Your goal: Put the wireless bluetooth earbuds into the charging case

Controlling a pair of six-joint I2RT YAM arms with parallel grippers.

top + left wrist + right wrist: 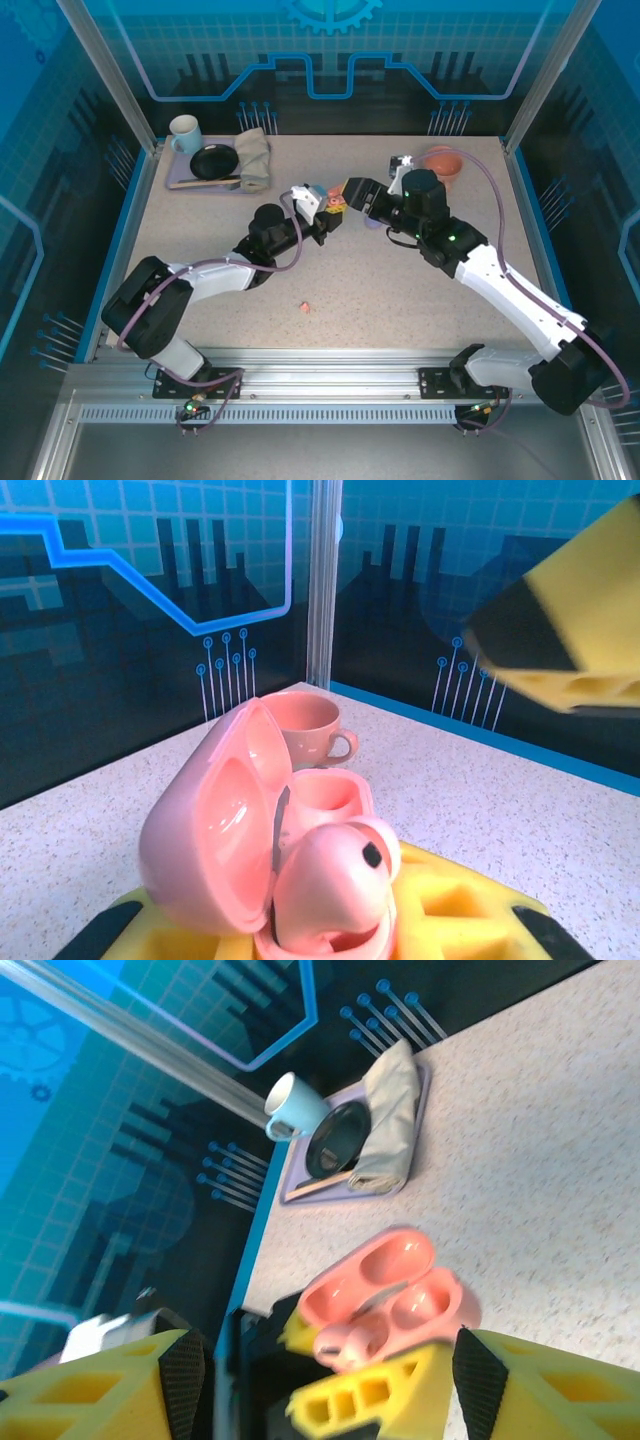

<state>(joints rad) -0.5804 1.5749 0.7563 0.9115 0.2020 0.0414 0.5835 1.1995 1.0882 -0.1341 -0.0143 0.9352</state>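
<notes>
Case [210, 830], pink and open, sits clamped in left gripper [320, 935]; right gripper [330, 1385] spread wide.

charging case [312, 195]: mid desk [400, 300], in left gripper [325, 215] | right gripper [350, 190]: just right of case | earbud [304, 308]: on desk, nearer the bases | tray [185, 183] with mug [184, 133]: back left | cup [443, 163]: back right

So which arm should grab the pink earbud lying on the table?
Probably right. The right gripper is open and empty; the left gripper is shut on the open pink charging case, so it's busy.
</notes>
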